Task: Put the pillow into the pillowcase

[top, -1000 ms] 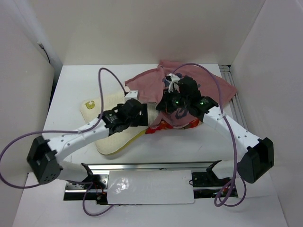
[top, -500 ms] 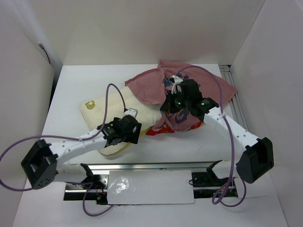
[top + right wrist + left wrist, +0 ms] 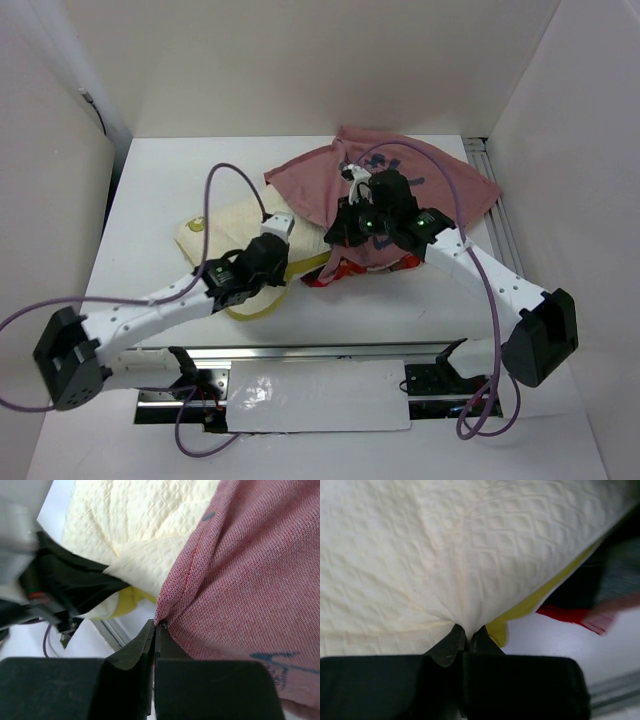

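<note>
The cream-white pillow (image 3: pixel 232 222) lies left of centre, its right end tucked under the pillowcase (image 3: pixel 315 178), which shows its dull pink reverse side and a red printed part at its near edge. My left gripper (image 3: pixel 284 270) is shut on a pinch of the pillow (image 3: pixel 470 555) at its yellow near edge, the jaws (image 3: pixel 468 632) closed with fabric bunched between them. My right gripper (image 3: pixel 340 230) is shut on a folded hem of the pillowcase (image 3: pixel 250 580), right beside the pillow (image 3: pixel 135 520). The gripper (image 3: pixel 156 626) holds that hem raised.
An aluminium rail (image 3: pixel 320 350) runs along the near table edge, and another rail (image 3: pixel 497 205) runs down the right side. Purple cables (image 3: pixel 232 172) loop above both arms. White walls close in the table on three sides. The left arm (image 3: pixel 65 580) shows in the right wrist view.
My left gripper went from open to shut on the pillow's near edge, and its arm drew back to the near left. The right gripper shifted slightly left with the pillowcase.
</note>
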You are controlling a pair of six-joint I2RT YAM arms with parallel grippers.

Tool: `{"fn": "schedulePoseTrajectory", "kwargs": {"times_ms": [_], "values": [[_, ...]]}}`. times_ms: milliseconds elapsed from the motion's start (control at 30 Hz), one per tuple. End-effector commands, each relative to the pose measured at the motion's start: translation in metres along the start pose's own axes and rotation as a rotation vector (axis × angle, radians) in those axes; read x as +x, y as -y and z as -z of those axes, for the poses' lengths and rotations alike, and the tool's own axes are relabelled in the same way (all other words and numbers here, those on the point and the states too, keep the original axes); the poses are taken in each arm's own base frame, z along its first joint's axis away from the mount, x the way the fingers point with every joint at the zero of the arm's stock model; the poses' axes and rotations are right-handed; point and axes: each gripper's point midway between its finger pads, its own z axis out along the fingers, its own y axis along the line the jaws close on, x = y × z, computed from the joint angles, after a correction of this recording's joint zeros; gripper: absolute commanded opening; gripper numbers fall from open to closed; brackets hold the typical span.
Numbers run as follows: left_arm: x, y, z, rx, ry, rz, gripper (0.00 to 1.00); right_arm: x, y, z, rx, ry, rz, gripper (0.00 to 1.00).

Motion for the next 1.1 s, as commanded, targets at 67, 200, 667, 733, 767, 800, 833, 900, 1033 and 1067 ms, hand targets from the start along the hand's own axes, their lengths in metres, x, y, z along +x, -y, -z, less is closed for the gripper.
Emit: {"fn": "schedulePoseTrajectory", "kwargs": {"times_ms": [67,200,667,733,767,800,833,900,1033,1067], "values": [[-0.095,0.069,0.068,0.459,0.388,-0.093,0.0,-0.016,-0.062,0.008,-0.193,0.026,0.097,0.0],[-0.085,0.082,0.058,0.488,0.311,-0.142,0.0,-0.012,-0.089,0.001,-0.29,0.016,0.117,0.0],[-0.025,0.035,0.028,0.19,0.053,0.143,0.37,0.036,-0.094,-0.023,-0.226,-0.11,0.083,0.08],[-0.021,0.008,0.037,0.073,0.056,0.221,0.63,0.041,-0.085,-0.023,-0.189,-0.128,0.111,0.13],[-0.025,0.001,0.049,0.047,0.068,0.316,0.77,0.045,-0.079,-0.023,-0.16,-0.142,0.113,0.17],[-0.011,-0.015,0.055,-0.023,0.024,0.32,0.97,0.049,-0.077,-0.023,-0.144,-0.152,0.123,0.23],[-0.007,-0.03,0.058,-0.094,0.03,0.343,1.0,0.05,-0.072,-0.023,-0.119,-0.154,0.13,0.26],[-0.007,-0.046,0.062,-0.148,0.028,0.426,1.0,0.056,-0.062,-0.023,-0.056,-0.173,0.14,0.34],[-0.001,-0.072,0.061,-0.206,-0.025,0.533,1.0,0.057,-0.053,-0.016,0.023,-0.183,0.187,0.56],[-0.008,-0.083,0.057,-0.226,-0.006,0.579,1.0,0.053,-0.053,-0.016,0.038,-0.169,0.207,0.59]]}}
